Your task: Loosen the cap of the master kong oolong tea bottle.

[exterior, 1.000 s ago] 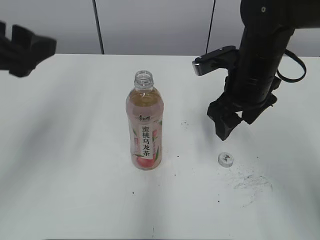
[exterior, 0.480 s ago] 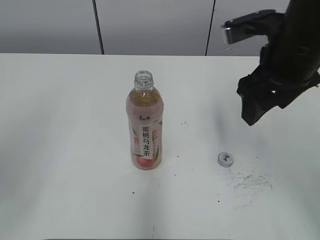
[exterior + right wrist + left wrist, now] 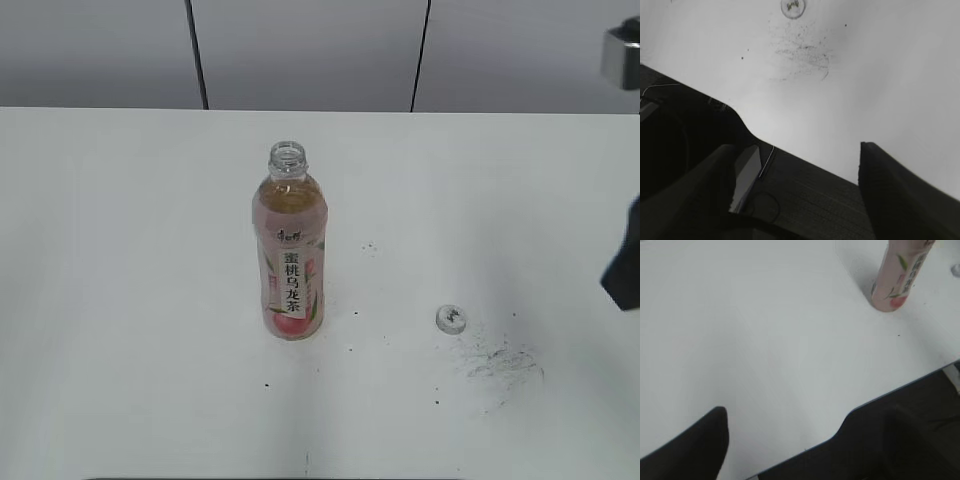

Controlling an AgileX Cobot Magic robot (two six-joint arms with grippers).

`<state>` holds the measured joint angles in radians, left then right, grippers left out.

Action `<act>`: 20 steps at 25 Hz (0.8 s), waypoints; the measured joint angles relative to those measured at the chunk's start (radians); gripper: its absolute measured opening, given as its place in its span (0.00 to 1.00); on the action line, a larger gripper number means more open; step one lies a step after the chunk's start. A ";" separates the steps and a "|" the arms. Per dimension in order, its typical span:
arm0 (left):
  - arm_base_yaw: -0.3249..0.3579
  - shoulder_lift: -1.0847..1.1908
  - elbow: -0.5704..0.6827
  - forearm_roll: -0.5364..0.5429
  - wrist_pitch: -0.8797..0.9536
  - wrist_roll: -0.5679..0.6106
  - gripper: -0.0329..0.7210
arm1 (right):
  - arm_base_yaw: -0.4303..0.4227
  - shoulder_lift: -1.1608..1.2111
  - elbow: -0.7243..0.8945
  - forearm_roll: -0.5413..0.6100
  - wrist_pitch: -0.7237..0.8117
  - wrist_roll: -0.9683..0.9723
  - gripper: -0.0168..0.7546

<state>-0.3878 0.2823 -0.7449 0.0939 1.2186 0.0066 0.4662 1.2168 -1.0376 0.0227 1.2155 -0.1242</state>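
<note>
The tabletop is white and carries a patch of dark scuff marks at about 4 o'clock from the cap, close beside it; scattered dark specks lie between the bottle and the cap. Grey wall panels stand behind the far edge of the tabletop. Nothing stands between the cap and the master kong oolong tea bottle. The bottle stands upright near the middle of the tabletop, neck open and uncapped, pink label facing the camera. The cap lies on the tabletop at about 4 o'clock from the bottle, well apart from it. In the exterior view only a dark part of the right arm shows at the right edge, at about 2 o'clock from the cap and well apart from it. In the right wrist view the right claw is spread wide, empty, over the near edge of the tabletop, with the cap at 12 o'clock at the top of the frame and the scuff marks just below it. In the left wrist view both dark fingers of the left claw show, at the lower left and lower right, spread wide; the bottle base stands at about 2 o'clock, well apart.
</note>
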 joint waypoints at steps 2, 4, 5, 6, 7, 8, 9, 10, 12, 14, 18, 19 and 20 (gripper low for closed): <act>0.000 -0.067 0.021 -0.019 0.001 0.001 0.77 | 0.000 -0.085 0.065 0.001 0.000 0.000 0.77; 0.000 -0.129 0.062 -0.028 -0.024 0.002 0.77 | 0.000 -0.164 0.133 0.002 0.001 0.001 0.77; 0.000 -0.148 0.086 -0.032 -0.048 0.002 0.77 | 0.000 -0.208 0.159 0.002 0.001 0.003 0.77; 0.000 -0.164 0.104 -0.038 -0.075 0.002 0.76 | 0.000 -0.253 0.188 0.002 0.002 0.003 0.77; 0.000 -0.175 0.125 -0.049 -0.100 0.002 0.76 | 0.000 -0.291 0.216 0.003 0.003 0.003 0.77; 0.000 -0.179 0.144 -0.064 -0.128 0.002 0.76 | 0.000 -0.337 0.242 0.003 0.003 0.003 0.77; 0.000 -0.179 0.160 -0.084 -0.154 0.002 0.76 | 0.000 -0.391 0.264 0.003 0.003 0.003 0.77; 0.000 -0.179 0.175 -0.094 -0.168 0.003 0.76 | 0.000 -0.453 0.286 0.003 0.004 0.003 0.77; 0.000 -0.179 0.184 -0.114 -0.181 0.006 0.76 | 0.000 -0.551 0.318 0.001 0.006 0.003 0.77; 0.000 -0.179 0.184 -0.120 -0.189 0.007 0.76 | 0.000 -0.637 0.352 -0.003 0.003 0.003 0.77; 0.000 -0.179 0.184 -0.121 -0.193 0.009 0.76 | 0.000 -0.800 0.414 -0.006 -0.046 0.003 0.77; 0.000 -0.179 0.184 -0.121 -0.193 0.010 0.76 | 0.000 -0.835 0.431 -0.006 -0.056 0.004 0.77; 0.000 -0.179 0.184 -0.121 -0.193 0.010 0.76 | 0.000 -0.860 0.454 -0.008 -0.068 0.004 0.77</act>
<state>-0.3878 0.1029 -0.5612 -0.0275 1.0259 0.0161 0.4662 0.3567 -0.5835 0.0149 1.1476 -0.1206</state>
